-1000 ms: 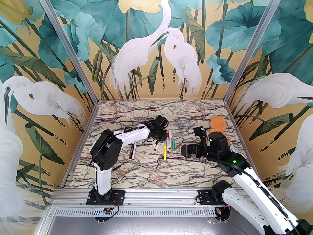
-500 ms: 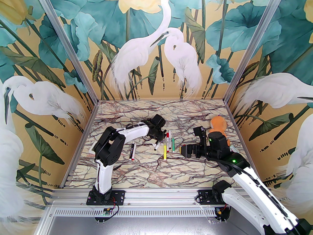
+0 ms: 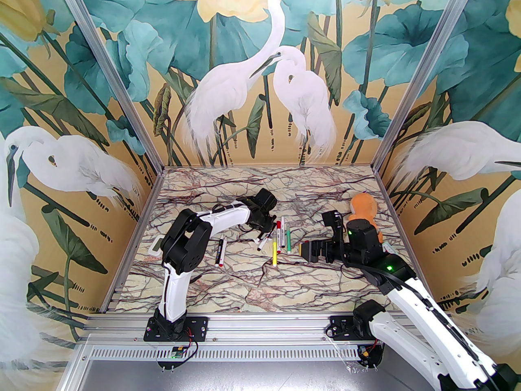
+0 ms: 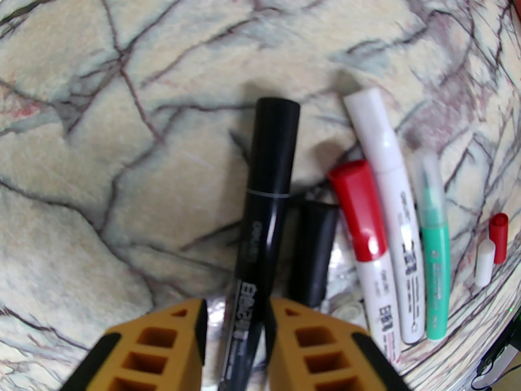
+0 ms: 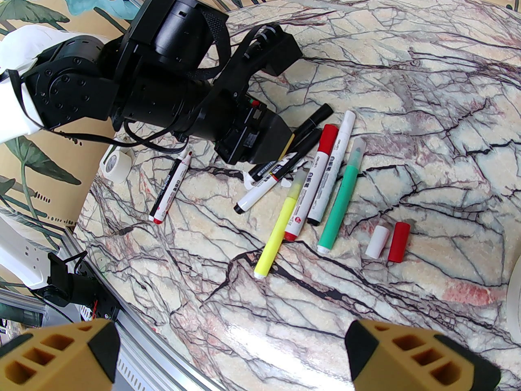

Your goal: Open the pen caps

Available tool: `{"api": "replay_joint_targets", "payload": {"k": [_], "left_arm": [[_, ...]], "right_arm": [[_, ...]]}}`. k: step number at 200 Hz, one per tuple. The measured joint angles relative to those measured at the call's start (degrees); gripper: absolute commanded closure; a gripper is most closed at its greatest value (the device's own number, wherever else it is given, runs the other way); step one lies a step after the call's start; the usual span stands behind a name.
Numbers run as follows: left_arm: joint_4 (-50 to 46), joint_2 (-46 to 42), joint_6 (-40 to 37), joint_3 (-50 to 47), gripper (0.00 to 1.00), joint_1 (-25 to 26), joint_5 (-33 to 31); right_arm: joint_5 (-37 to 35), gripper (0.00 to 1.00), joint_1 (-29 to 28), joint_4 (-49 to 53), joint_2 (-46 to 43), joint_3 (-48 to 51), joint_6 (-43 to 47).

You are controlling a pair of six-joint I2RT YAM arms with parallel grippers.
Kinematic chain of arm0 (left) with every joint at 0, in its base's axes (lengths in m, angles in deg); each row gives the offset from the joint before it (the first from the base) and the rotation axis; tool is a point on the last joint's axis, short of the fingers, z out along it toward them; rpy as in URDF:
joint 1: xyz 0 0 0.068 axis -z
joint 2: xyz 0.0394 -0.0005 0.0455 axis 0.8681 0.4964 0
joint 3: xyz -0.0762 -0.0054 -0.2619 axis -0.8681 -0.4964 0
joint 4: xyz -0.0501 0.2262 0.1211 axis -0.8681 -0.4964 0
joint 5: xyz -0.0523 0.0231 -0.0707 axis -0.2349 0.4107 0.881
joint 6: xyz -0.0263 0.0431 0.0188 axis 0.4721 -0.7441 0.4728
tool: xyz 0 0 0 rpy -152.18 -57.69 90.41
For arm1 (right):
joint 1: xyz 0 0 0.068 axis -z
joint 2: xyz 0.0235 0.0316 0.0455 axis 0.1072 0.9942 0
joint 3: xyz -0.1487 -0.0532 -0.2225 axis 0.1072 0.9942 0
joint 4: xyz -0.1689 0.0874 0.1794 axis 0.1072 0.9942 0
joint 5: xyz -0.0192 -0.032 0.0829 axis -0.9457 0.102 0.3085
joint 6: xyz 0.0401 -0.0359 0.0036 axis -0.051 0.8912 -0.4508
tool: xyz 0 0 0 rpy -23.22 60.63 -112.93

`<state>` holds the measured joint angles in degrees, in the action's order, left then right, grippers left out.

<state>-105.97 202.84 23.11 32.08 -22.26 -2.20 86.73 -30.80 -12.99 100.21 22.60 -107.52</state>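
Several pens lie side by side mid-table. My left gripper (image 4: 238, 320) is low over them, its fingers close on either side of a black pen's barrel (image 4: 248, 295), with a thin gap still showing on the left. That pen's black cap (image 4: 274, 145) points away from me. Beside it are another black cap (image 4: 313, 251), a red cap (image 4: 360, 210) on a white pen, and a whitish-capped pen (image 4: 374, 124). A loose red cap (image 5: 399, 242) and a loose white cap (image 5: 377, 241) lie to the right. My right gripper (image 5: 232, 352) hangs wide open, above the table.
A green pen (image 5: 344, 194) and a yellow pen (image 5: 279, 234) lie in the cluster. A red-tipped pen (image 3: 220, 253) lies apart to the left. A white tape roll (image 5: 116, 162) sits by the left wall. An orange plush toy (image 3: 363, 208) is at the back right.
The left arm's elbow has swung right and its gripper has drawn slightly back, fingers narrowing around the black pen. The right arm has not moved.
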Motion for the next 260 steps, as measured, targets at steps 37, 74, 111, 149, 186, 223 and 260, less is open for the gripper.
{"api": "replay_joint_targets", "payload": {"k": [37, 74, 111, 149, 186, 223, 260], "left_arm": [[-1.01, 1.18, 0.02, 0.7, 0.69, -0.15, -0.87], [-1.77, 1.57, 0.17, 1.31, 0.74, -0.15, -1.27], [-1.84, 1.57, 0.46, 1.33, 0.81, -0.28, -1.49], [-0.94, 0.33, 1.38, -0.28, 0.81, -0.83, -1.27], [-0.87, -6.27, 2.1, -5.33, 0.81, -2.16, -0.7], [3.21, -20.79, 3.65, -14.01, 0.81, -2.34, 4.44], [11.15, -33.14, 6.34, -25.35, 0.82, -2.25, 13.92]], "right_arm": [[0.02, 0.0, 0.0, 0.0, 0.0, 0.0, -0.2], [0.02, 0.0, 0.0, 0.07, 0.2, 0.0, -0.46], [0.0, 0.0, 0.0, 0.17, 0.39, 0.0, -0.85], [-0.22, 0.01, 0.0, 0.11, 1.29, 0.0, -2.16], [-0.48, 0.08, 0.0, -2.91, 1.66, 0.26, -6.86], [-1.31, 0.16, 0.0, -9.84, 3.54, 2.32, -15.21], [-2.6, 0.29, 0.0, -15.43, 6.58, 2.47, -20.24]]}}
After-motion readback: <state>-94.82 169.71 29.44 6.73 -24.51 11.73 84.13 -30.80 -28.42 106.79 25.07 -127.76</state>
